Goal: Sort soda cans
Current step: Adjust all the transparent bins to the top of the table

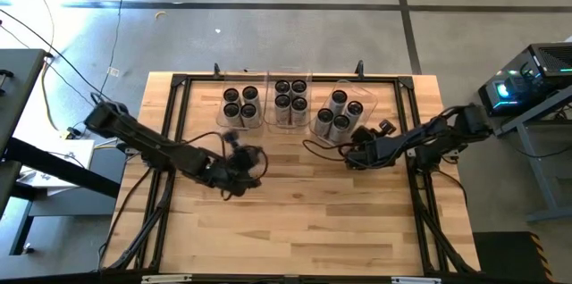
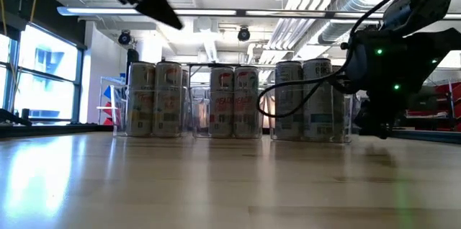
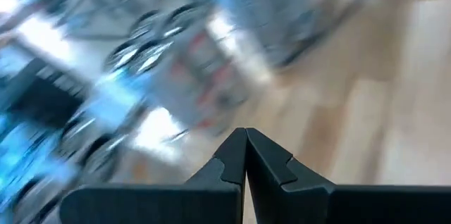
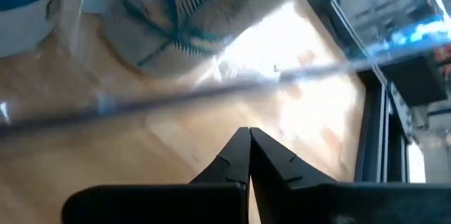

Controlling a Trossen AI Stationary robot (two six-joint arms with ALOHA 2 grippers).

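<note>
1. High view: twelve soda cans [image 1: 290, 101] stand in three clear bins [image 1: 268, 79] at the wooden surface's [image 1: 295, 221] far edge — four per bin.
2. Low view: cans upright, the right arm [image 2: 392, 70] beside the right bin.
3. Left wrist view: left gripper [image 3: 246, 155] fingers pressed together — blurred shapes beyond, probably cans.
4. Right wrist view: right gripper [image 4: 249, 152] fingers pressed together, empty, near a bin wall.

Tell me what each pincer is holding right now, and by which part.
Nothing is held. The left pincer and the right pincer are both shut on empty air, fingertips pressed together. All the soda cans stand in the bins.
</note>
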